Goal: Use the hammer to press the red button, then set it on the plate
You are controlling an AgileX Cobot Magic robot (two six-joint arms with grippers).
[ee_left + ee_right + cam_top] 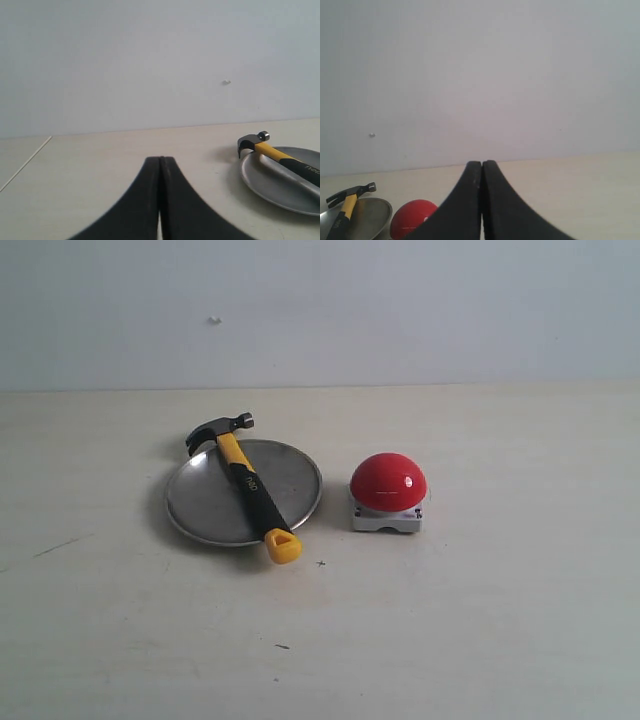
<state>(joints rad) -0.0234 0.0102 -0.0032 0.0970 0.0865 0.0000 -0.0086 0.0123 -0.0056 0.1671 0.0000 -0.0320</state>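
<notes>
Exterior view: the hammer [245,480] lies diagonally across the plate [200,508], with its head past the far rim and its yellow looped end past the near rim. The red button [388,482] stands on the bench [480,620] near the plate, apart from it. The wrist views show the left pincer [160,160] and right pincer [482,163] pressed together, holding nothing.

Soft even light, faint shadows, small glare on red button [388,485], pics slightly hazy.

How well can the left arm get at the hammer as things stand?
Probably yes: the hammer lies uncovered across the plate, nothing stands between it and the left arm, though its jaws are shut.
</notes>
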